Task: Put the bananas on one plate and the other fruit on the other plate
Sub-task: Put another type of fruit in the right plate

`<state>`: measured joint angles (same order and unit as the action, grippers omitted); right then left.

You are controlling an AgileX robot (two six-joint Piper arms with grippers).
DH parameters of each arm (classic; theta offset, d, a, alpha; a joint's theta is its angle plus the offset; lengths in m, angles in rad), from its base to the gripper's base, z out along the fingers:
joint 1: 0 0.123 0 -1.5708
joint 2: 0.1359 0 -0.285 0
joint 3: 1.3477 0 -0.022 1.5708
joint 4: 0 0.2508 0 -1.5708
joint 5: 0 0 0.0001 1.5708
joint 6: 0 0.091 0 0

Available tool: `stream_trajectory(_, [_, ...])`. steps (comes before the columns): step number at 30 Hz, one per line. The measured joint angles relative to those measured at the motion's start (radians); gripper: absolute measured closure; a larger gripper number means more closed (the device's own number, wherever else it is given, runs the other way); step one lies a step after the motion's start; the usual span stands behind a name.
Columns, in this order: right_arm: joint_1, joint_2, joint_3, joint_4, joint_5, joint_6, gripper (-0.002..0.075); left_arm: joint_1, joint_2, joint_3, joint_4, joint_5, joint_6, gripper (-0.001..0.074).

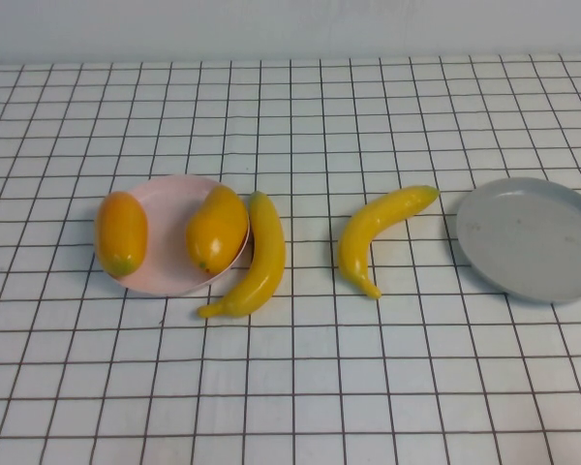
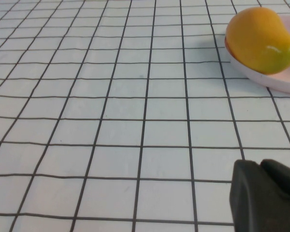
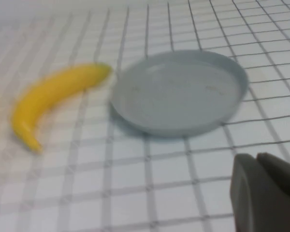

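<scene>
Bananas, two (image 1: 254, 262) (image 1: 376, 232), lie on the gridded table (image 1: 300, 387) between the pink plate (image 1: 165, 208), holding two mangoes (image 1: 121, 232) (image 1: 216, 229), and the grey plate (image 1: 533, 237). Left gripper (image 2: 263, 195) and right gripper (image 3: 266, 193), both closed and holding nothing, sit near the table.

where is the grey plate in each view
High view: the grey plate sits at the right edge of the table, empty, to the right of the nearer banana.
Left wrist view: not in it; only a mango-like fruit on the pink plate and the left gripper show.
Right wrist view: upper middle, beyond the right gripper.
Shared landmark: that banana beside the plate.
</scene>
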<state>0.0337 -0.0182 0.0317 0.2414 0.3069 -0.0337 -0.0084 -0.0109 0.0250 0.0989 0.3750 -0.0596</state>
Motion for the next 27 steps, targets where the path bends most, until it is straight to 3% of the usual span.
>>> stream_trajectory(4, [0.000, 0.000, 0.000, 0.562, -0.140, 0.161, 0.0742, 0.000, 0.000, 0.000, 0.000, 0.000, 0.000, 0.0738])
stream_trajectory(7, [0.000, 0.000, 0.000, 0.817, -0.230, 0.190, 0.0742, 0.000, 0.000, 0.000, 0.000, 0.000, 0.000, 0.0738])
stream_trajectory(18, [0.000, 0.000, 0.000, 0.947, -0.255, 0.069, 0.0742, 0.000, 0.000, 0.000, 0.000, 0.000, 0.000, 0.0738])
stream_trajectory(23, [0.000, 0.000, 0.000, 0.932, -0.125, -0.021, 0.0742, 0.000, 0.000, 0.000, 0.000, 0.000, 0.000, 0.0738])
stream_trajectory(27, [0.000, 0.077, -0.123, 0.774, 0.053, -0.118, 0.0742, 0.000, 0.000, 0.000, 0.000, 0.000, 0.000, 0.0738])
